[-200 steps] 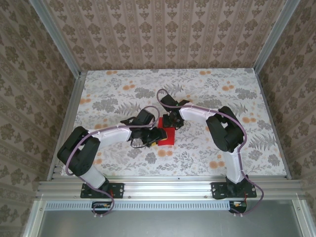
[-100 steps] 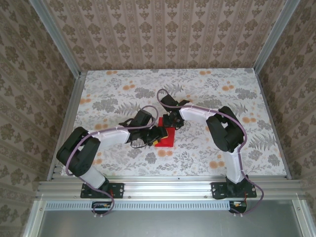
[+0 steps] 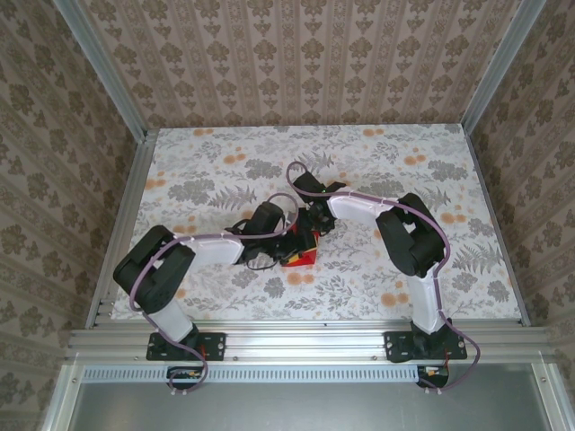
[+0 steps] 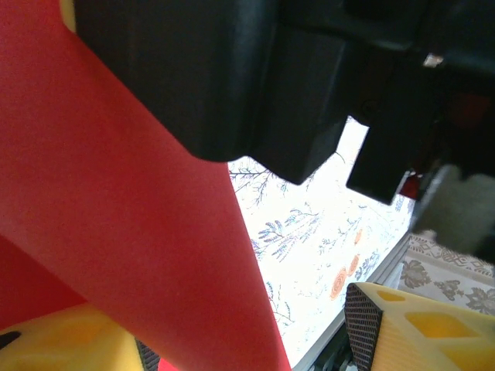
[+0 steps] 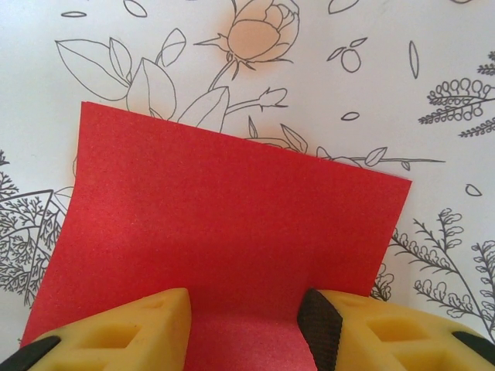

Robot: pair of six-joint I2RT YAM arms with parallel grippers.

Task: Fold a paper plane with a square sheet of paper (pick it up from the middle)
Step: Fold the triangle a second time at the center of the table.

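Left arm swings in over the red sheet (image 3: pixel 304 258), so the left gripper (image 3: pixel 289 244) hides more of it. Sheet sits mid-table (image 3: pixel 386 162) with one flap raised between the left jaws, which are apart. Right gripper (image 5: pixel 244 315) jaws are apart too, fingertips down on the sheet. Likely the first fold; next, lay the flap over and crease it. No readable writing.

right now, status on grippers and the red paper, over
left gripper open, thin bright red paper sheet raised between its fingers. right gripper open with both fingertips on sheet. black arm housing close overhead.
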